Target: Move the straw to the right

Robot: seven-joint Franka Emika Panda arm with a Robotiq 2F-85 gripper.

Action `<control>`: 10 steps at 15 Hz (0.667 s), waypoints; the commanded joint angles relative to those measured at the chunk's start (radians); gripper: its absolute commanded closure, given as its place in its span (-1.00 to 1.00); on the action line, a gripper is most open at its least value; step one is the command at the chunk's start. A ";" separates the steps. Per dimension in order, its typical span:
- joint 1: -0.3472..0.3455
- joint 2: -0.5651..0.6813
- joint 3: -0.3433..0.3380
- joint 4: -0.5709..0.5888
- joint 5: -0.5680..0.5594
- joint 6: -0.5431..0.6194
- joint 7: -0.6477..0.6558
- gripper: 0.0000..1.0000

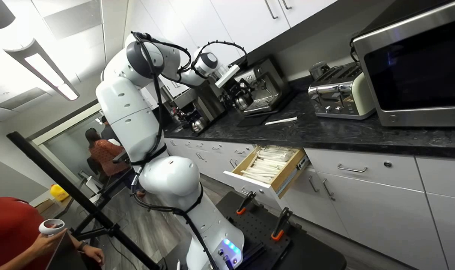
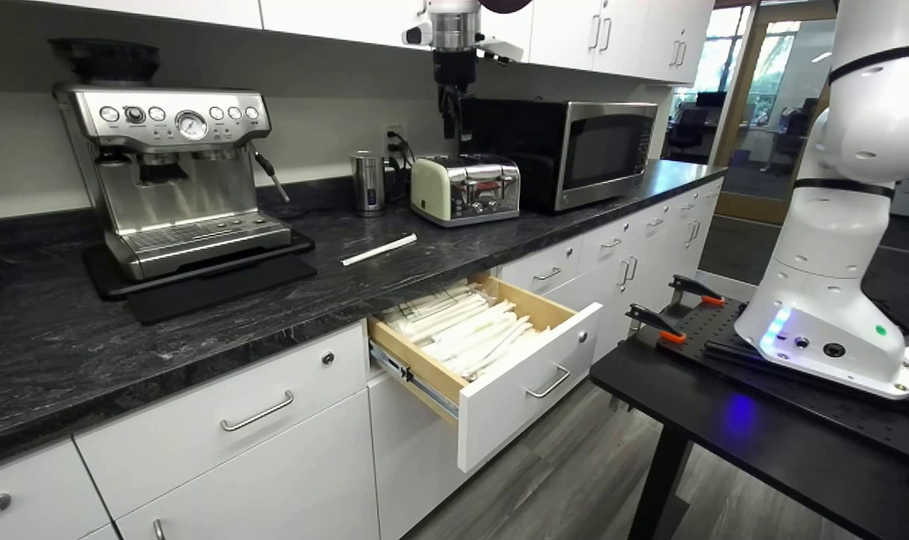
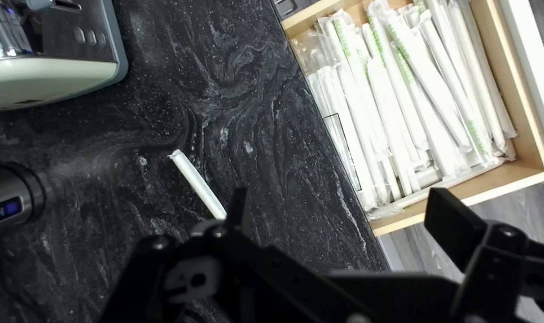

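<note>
Kitchen: espresso machine (image 2: 184, 187) (toaster (image 2: 466, 191), too)

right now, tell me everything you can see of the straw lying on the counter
The straw is slender, straight and white, apparently in a paper wrapper, with a crimped end visible in the wrist view. It lies flat on the black marbled countertop, between the espresso machine and the toaster. Both exterior views show it at full length; in the wrist view the open gripper hides one end. Only the countertop visibly touches it.
</note>
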 commanded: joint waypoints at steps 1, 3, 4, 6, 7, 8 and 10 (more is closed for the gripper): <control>0.005 0.002 -0.003 0.006 0.001 -0.005 0.000 -1.00; -0.004 0.043 0.004 0.041 -0.001 0.022 -0.143 -1.00; -0.008 0.072 0.003 0.069 -0.005 0.026 -0.201 -1.00; -0.016 0.130 -0.001 0.122 -0.004 0.050 -0.333 -1.00; -0.021 0.168 -0.002 0.156 -0.002 0.062 -0.400 -1.00; -0.023 0.204 -0.004 0.190 -0.008 0.069 -0.465 -1.00; -0.028 0.284 -0.006 0.262 -0.015 0.094 -0.589 -1.00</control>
